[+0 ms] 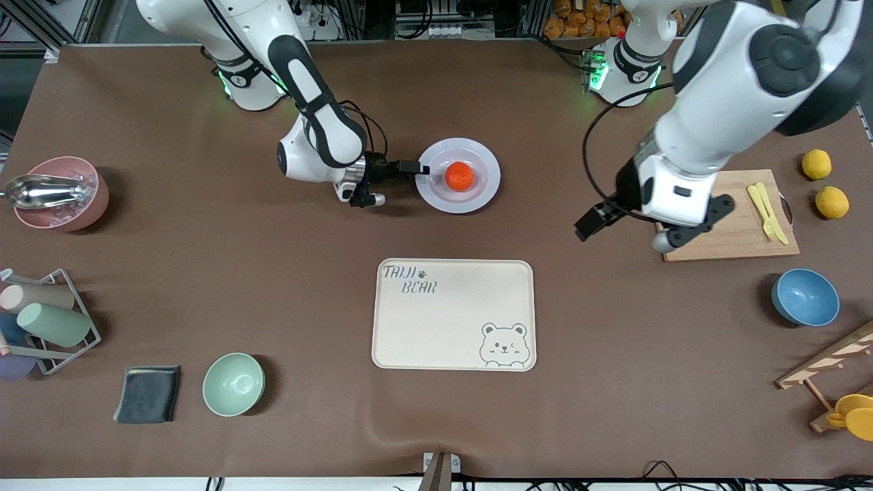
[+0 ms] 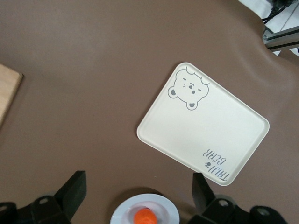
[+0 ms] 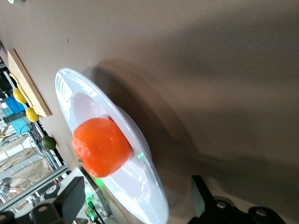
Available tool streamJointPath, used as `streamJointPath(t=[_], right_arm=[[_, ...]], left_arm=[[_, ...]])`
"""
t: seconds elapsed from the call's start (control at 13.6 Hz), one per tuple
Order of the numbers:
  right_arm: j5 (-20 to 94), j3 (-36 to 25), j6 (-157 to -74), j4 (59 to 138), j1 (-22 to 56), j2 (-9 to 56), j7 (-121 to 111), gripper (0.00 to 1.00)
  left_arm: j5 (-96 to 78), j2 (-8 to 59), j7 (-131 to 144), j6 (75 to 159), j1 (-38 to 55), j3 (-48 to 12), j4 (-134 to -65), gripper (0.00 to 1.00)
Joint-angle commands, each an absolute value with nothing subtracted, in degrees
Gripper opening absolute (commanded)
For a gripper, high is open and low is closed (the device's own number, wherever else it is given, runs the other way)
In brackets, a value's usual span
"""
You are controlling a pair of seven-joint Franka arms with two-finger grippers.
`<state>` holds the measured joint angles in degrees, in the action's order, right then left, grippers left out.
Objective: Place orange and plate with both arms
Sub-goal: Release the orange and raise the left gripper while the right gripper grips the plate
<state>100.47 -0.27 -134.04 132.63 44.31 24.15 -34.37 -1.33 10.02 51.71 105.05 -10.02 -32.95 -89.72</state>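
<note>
**Orange sits on the plate, one gripper at the rim**

Orange [image 1: 460,176] sits in the middle of the white plate [image 1: 477,194]. The plate rests on the brown table [image 1: 273,286], a bit farther from the front camera than the cream tray [image 1: 453,320] with the bear on it. The tray has nothing on it.

The right gripper [image 1: 417,168] is low down at the plate's edge, on the side toward the right arm's end of the table. Its fingers are spread wide, one on each side of the thin rim, and I cannot tell if they touch it. In the right wrist view the orange [image 3: 100,147] looks big and shiny, and the plate [image 3: 140,186] runs between the two dark fingers [image 3: 70,198].

The left gripper [image 1: 592,219] hangs up in the air over bare table, beside the wooden board [image 1: 730,225]. It holds nothing and its fingers [image 2: 74,189] are wide apart.

Two yellow fruits [image 1: 816,164] lie near the board, toward the left arm's end of the table. A blue bowl [image 1: 805,297] sits nearer the front camera than the board.
</note>
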Motion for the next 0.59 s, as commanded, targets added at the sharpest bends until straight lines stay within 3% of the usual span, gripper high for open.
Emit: streamJointPath(t=[0.0, 0.15, 0.22, 0.29, 0.37, 0.51], right_arm=[[104.76, -0.88, -136.84, 129.73, 47.98, 26.80, -35.33, 1.00], [105.38, -0.88, -137.19, 129.64, 48.08, 26.98, -36.03, 0.96], [106.16, -0.79, -138.07, 129.64, 48.25, 26.98, -36.04, 0.45], [108.43, -0.88, -138.51, 129.64, 48.77, 26.98, -36.21, 0.11], [110.98, -0.88, -138.60, 129.55, 49.91, 26.98, -36.91, 0.00], [115.90, -0.88, -139.65, 129.55, 50.27, 26.90, -40.85, 0.00]], left_arm=[[0.00, 5.82, 44.15, 102.14, -9.07, -27.64, -89.38, 1.00], [0.00, 3.88, 39.22, 97.85, -4.77, -21.30, -89.03, 1.00], [0.00, 3.17, 37.20, 97.04, -3.88, -19.01, -89.12, 1.00], [-0.09, 2.29, 33.96, 95.99, -3.87, -17.85, -89.03, 1.00], [-0.26, 1.33, 30.62, 95.02, -3.87, -16.80, -89.12, 1.00], [-0.70, -0.69, 25.60, 93.09, -3.43, -13.20, -89.12, 1.00]])
